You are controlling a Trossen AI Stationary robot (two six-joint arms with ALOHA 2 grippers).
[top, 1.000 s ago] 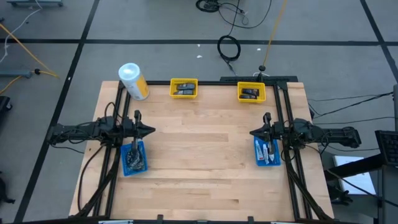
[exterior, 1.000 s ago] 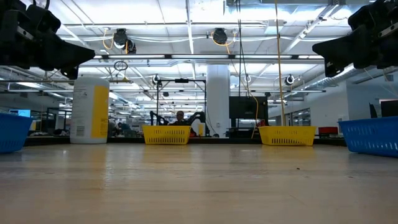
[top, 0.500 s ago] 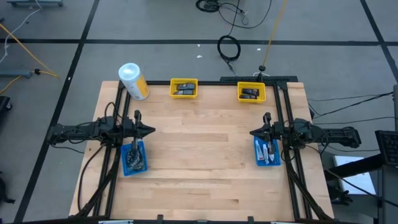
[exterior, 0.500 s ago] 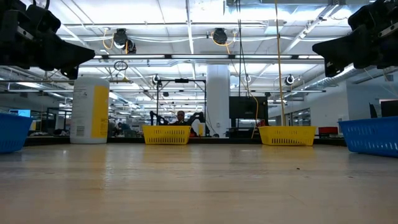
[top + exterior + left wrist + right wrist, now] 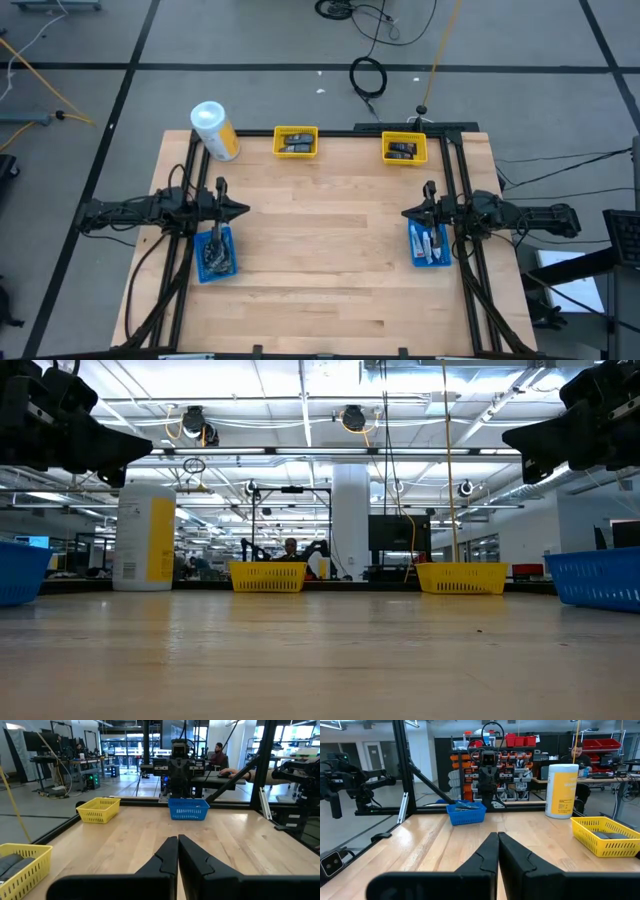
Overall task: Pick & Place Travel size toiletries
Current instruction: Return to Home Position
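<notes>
Left gripper (image 5: 243, 210) and right gripper (image 5: 406, 213), fingers together and empty, hang near the table's side edges; a sagging arm might clip the left bin (image 5: 203, 272) or right bin (image 5: 446, 257).

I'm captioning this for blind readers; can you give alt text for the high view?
From above, two arms reach inward over a wooden table, left gripper and right gripper shut and empty. A blue bin sits by each, the left bin holding dark toiletries, the right bin white tubes; two yellow trays and a canister stand along the far edge.
</notes>
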